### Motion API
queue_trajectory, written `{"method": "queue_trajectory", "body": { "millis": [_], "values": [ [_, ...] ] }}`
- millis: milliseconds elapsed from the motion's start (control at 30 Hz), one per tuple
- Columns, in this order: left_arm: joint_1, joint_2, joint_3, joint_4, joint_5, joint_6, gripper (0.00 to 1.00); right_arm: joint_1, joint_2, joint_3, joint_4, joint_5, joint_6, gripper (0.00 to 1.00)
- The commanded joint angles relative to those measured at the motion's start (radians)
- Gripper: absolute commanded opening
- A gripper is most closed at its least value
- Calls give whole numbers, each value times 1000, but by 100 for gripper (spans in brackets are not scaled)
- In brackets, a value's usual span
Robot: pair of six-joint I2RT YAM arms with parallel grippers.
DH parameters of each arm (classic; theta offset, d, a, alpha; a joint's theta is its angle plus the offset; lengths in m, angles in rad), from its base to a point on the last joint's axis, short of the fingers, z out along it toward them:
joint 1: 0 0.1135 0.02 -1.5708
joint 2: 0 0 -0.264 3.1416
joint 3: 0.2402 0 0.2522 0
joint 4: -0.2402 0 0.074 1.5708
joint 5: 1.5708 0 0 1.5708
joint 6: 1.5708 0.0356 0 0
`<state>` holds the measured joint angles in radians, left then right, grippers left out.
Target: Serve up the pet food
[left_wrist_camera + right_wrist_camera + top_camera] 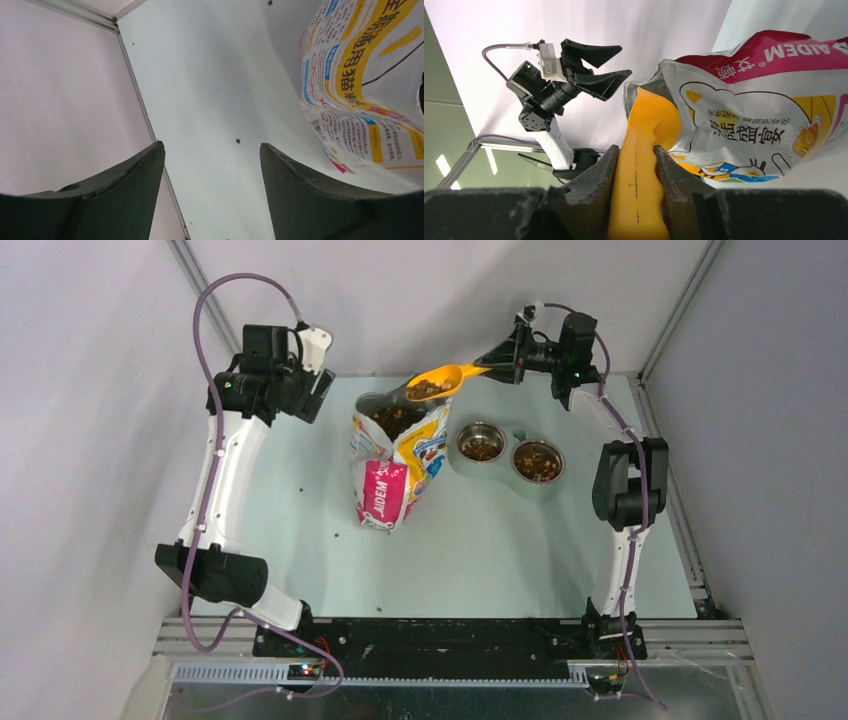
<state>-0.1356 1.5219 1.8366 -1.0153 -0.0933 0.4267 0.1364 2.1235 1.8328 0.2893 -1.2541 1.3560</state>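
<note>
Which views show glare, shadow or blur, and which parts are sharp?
Top external: even light, soft shadows, bowls shine slightly. Left wrist: bag print sharp, grey shadow on the table beside it, near fingers dark. Right wrist: wall washed out white; scoop handle near the lens looks soft.

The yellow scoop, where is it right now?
In the top view, the yellow scoop is at the back, gripped by the right hand, full of pet food, just above the open bag and left of the two bowls.

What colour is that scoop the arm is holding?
Yellow-orange all over. The scoop shows best in the right wrist view, close up between the fingers.
</note>
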Motion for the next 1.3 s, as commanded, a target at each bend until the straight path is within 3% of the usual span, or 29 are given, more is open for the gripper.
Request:
{"method": "queue_trajectory", "body": {
  "millis": [0,467,900,1267],
  "values": [
    [-7,25,70,-6,29,1,76,-48,-89,-23,64,-7,15,0],
    [-18,92,148,-16,46,-3,76,-142,-135,-106,95,-9,27,0],
    [-19,75,107,0,52,-12,76,-261,-102,-200,107,-16,-42,0],
    [-22,60,60,27,56,-31,75,-300,-50,-219,-128,-6,-315,0]
  ]
}}
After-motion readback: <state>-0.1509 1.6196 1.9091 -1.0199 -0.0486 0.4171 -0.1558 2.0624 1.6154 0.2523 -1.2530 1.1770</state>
